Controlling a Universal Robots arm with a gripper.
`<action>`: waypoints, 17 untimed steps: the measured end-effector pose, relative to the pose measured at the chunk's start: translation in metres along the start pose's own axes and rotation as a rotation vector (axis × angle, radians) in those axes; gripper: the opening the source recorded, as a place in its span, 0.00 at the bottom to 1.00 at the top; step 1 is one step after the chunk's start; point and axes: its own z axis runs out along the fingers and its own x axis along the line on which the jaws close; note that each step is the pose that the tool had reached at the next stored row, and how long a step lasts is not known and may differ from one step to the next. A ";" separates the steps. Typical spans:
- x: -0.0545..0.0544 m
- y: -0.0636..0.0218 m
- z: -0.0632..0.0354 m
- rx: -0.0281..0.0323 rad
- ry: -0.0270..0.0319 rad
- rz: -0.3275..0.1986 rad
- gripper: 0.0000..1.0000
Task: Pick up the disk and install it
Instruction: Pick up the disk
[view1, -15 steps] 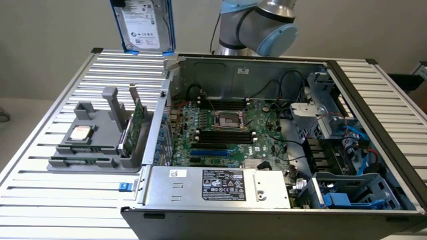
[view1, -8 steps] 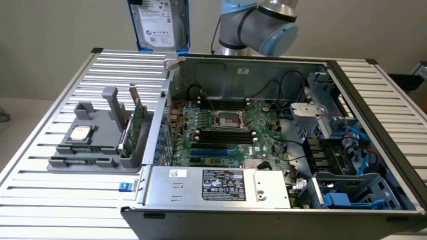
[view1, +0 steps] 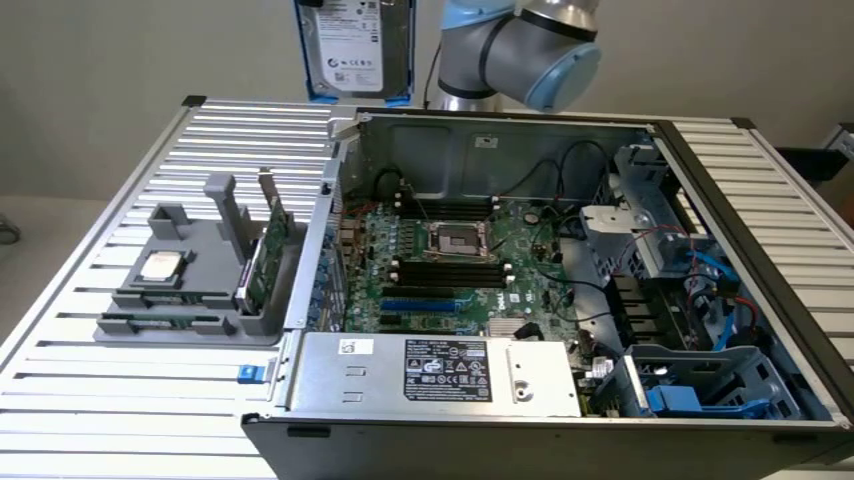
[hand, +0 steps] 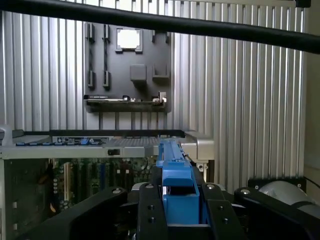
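Robot's gripper (hand: 179, 202) is clamping the disk (view1: 354, 48) by its blue carrier, jaws partly closed around it, holding it aloft near the open computer case (view1: 441, 150) (pick-up done, installation not yet).

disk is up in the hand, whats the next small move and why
Probably carry it across, at this height, toward the drive cage at the exterior view's right near corner of the open case. The hand is shut on the disk by its blue carrier, and it hangs upright above the case's far wall, toward the exterior view's left, away from that cage.
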 end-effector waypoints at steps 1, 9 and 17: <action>0.001 -0.0045 -0.0010 -0.0004 0.0000 0.000 0.33; 0.009 -0.0404 -0.0088 -0.0026 0.0000 0.000 0.33; 0.022 -0.0711 -0.0171 -0.0029 0.0000 0.000 0.33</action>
